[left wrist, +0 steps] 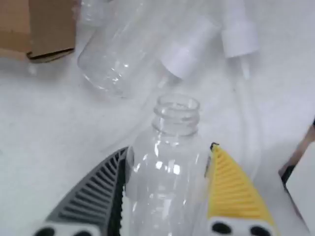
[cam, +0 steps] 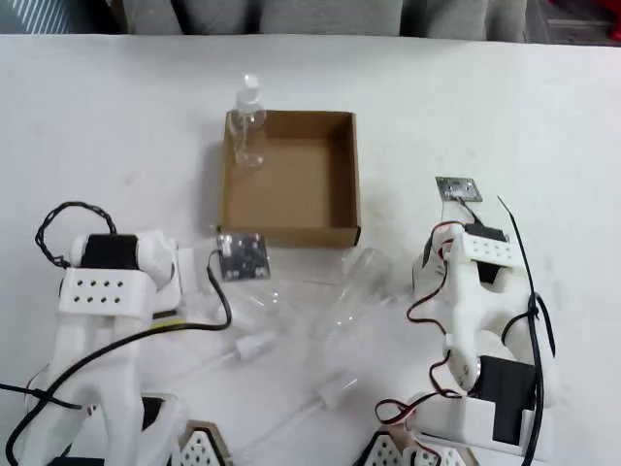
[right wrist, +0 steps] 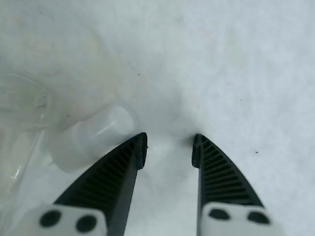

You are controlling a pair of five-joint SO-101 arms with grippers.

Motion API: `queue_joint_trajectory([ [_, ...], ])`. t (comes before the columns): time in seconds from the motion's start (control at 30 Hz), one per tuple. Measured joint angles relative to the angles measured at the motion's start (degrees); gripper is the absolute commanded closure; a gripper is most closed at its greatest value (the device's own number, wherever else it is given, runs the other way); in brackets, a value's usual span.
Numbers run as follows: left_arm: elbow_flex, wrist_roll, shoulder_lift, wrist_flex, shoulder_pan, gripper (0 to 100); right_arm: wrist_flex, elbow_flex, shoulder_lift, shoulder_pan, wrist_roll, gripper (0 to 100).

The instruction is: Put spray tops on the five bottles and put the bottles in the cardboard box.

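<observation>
Your left pincer (left wrist: 169, 150) grips an uncapped bottle (left wrist: 167, 182), neck pointing away toward a loose spray top (left wrist: 179, 61) on the surface (left wrist: 49, 147) — your right pincer (right wrist: 170, 139), spread and empty, sits just beside a second top (right wrist: 93, 136).

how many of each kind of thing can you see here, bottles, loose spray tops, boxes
bottles: 3 (capped bottle at the box's corner, bare bottle in the left gripper, lying bottle by the box)
loose spray tops: 3 (first spray top, second spray top, third spray top)
cardboard box: 1
total: 7, though clear plastic may hide more bottles
</observation>
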Motion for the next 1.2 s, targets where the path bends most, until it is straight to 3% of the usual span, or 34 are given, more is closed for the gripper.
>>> queue_joint_trajectory([
  [0.1, 0.0, 10.73, 0.0, -2.64, 0.35, 98, 0.0, 0.0, 0.0, 0.0, 0.0, 86.5],
  [0.23, 0.0, 30.33, 0.0, -6.24, 0.7, 98, 0.0, 0.0, 0.0, 0.0, -0.35, 86.7],
  [0.37, 2.64, 52.13, 0.0, -10.29, 0.0, 98, -0.09, 0.0, 0.0, 0.0, -8.18, 86.8],
  [0.47, 6.24, 62.95, 0.09, -15.65, -2.64, 98, 3.34, -1.05, -0.53, 0.0, -15.03, 86.6],
  [0.67, 11.34, 66.29, 0.09, -26.55, -9.58, 98, 22.07, -8.35, -6.68, -2.55, -19.96, 86.7],
  [0.83, 12.57, 66.46, 0.09, -29.89, -10.29, 98, 31.56, -9.41, -9.49, -13.54, -19.6, 86.7],
  [1.07, 12.57, 66.46, 0.09, -30.24, -10.55, 98, 32.97, -5.36, -12.22, -30.95, -2.81, 86.5],
  [1.2, 12.57, 66.46, 0.09, -31.38, -10.64, 98, 33.05, -0.88, -16.53, -36.13, 8.09, 86.8],
])
